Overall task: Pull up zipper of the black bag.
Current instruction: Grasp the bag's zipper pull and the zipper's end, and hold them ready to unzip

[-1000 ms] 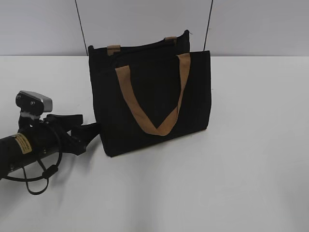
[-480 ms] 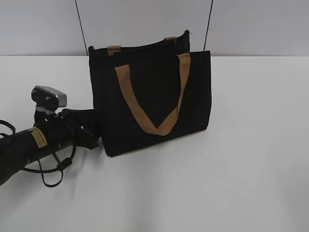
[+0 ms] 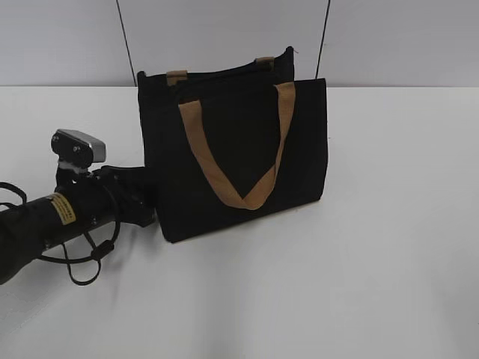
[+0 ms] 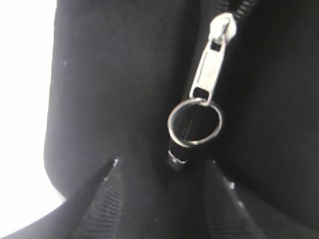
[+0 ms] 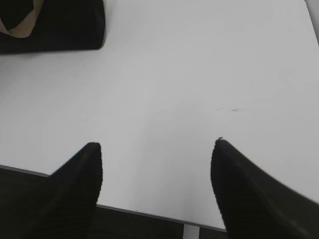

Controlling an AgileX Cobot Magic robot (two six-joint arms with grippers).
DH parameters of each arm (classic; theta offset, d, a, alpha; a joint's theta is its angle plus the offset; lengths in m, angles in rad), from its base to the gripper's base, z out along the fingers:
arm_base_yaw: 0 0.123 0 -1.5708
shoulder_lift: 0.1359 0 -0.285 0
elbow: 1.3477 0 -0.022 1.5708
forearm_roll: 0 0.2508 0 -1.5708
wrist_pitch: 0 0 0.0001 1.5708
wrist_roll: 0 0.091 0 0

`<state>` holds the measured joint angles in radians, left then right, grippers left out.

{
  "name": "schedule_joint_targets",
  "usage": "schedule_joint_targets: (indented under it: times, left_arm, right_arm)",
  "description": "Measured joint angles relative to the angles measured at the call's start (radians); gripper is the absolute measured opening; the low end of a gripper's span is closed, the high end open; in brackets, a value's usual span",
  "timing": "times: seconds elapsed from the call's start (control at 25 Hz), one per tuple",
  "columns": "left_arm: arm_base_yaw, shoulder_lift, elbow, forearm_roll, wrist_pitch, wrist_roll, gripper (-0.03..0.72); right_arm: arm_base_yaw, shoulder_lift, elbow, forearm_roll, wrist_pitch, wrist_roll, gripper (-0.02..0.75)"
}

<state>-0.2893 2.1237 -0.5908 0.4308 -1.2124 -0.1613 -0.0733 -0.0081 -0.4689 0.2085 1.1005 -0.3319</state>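
Black bag (image 3: 239, 161): upright on the white table (image 3: 389, 247), 2 tan handles.
Zipper (image 4: 212, 64): silver pull and ring (image 4: 195, 122) on the bag's left end.
Left gripper (image 4: 162, 191): fingers spread, flanking the ring, grasping nothing.
Right gripper (image 5: 154, 164): spread wide over bare table, empty.
Risk: closing off-centre pinches fabric and misses the ring; pulling one-handed may tip the unbraced bag.

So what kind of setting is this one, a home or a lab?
Likely a lab test bench: a bare white table against a plain grey wall, a lone black bag staged on it, and a robot arm with a camera mounted.
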Motion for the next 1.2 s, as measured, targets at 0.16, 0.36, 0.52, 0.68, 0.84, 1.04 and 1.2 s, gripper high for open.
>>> schedule_joint_targets:
  times: [0.16,0.36,0.52,0.68,0.84,1.04,1.2]
  left_arm:
    - [-0.001,0.0,-0.021,-0.001,0.001,0.0,0.318]
    - [-0.001,0.011,-0.032,-0.001,0.001,0.0,0.281]
    - [-0.001,0.011,-0.032,-0.001,0.001,0.0,0.239]
    - [-0.001,0.011,-0.032,-0.001,0.001,0.0,0.228]
    - [-0.001,0.011,-0.032,-0.001,0.001,0.0,0.167]
    - [-0.001,0.011,-0.033,-0.001,0.012,0.0,0.084]
    - [-0.001,0.011,-0.033,-0.002,0.023,0.0,0.022]
  right_arm:
    - [0.0,0.0,0.0,0.0,0.0,0.0,0.519]
    - [0.0,0.0,0.0,0.0,0.0,0.0,0.519]
    - [0.0,0.0,0.0,0.0,0.0,0.0,0.519]
    - [0.0,0.0,0.0,0.0,0.0,0.0,0.519]
    - [0.0,0.0,0.0,0.0,0.0,0.0,0.519]
    - [0.0,0.0,0.0,0.0,0.0,0.0,0.519]
    - [0.0,0.0,0.0,0.0,0.0,0.0,0.519]
